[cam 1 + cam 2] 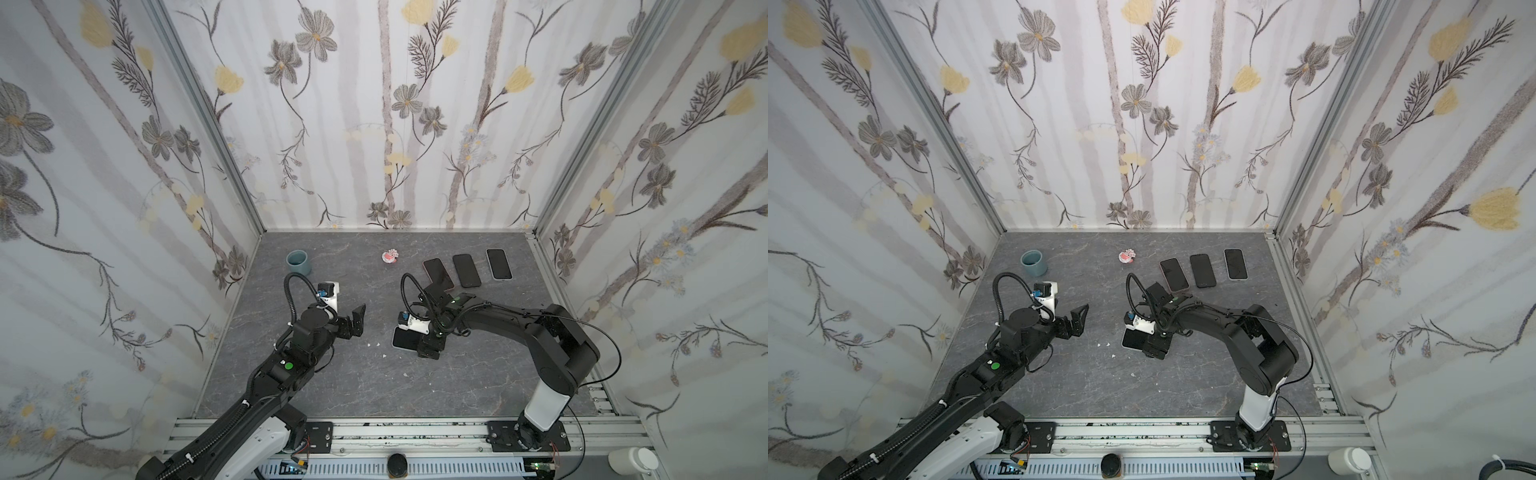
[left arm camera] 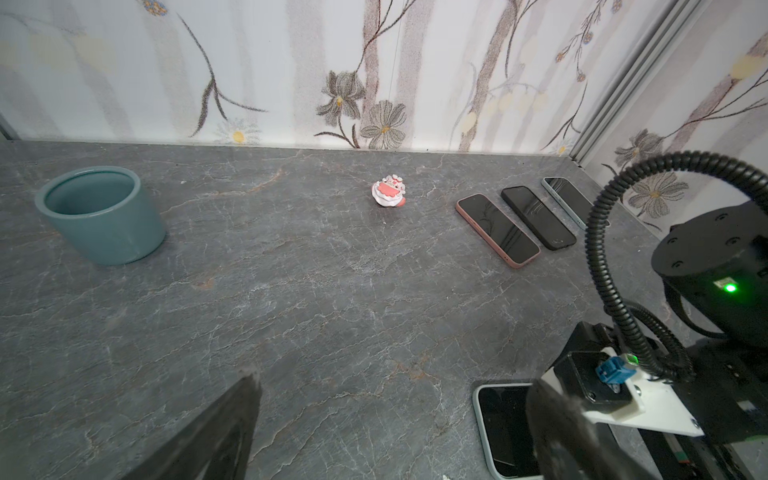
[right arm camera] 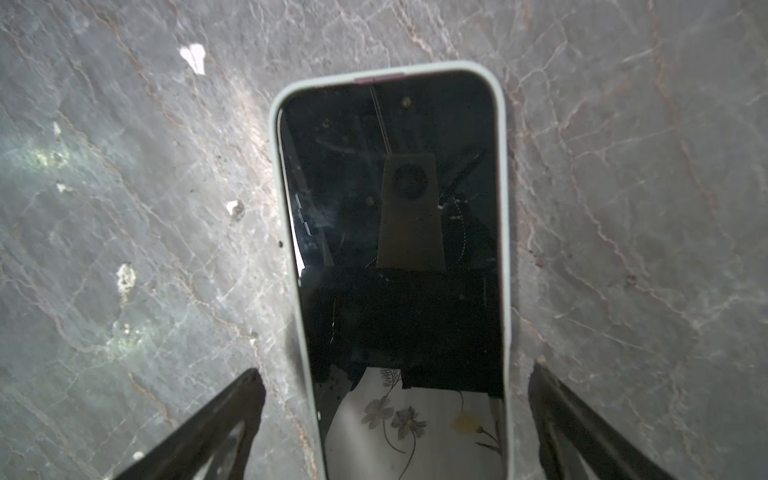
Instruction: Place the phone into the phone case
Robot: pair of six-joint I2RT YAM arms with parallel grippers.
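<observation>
My right gripper (image 3: 397, 370) straddles the phone (image 3: 390, 208), jaws wide, holding nothing; phone looks seated in its case (image 3: 386, 68); next, I close on the phone; left gripper (image 1: 356, 321) likewise wide, empty.

The left arm (image 1: 270, 376) and right arm (image 1: 552, 332) are matte black, each with a white lower link (image 1: 544, 409). A ribbed black cable (image 2: 593, 232) loops over each wrist, beside a white camera bracket (image 2: 648, 409) and a blue plug (image 2: 614, 371). A green light (image 2: 730, 287) glows on a joint. The left pincer (image 1: 358, 322) has black, triangular fingers. Screws dot the black base plate (image 1: 498, 436).
</observation>
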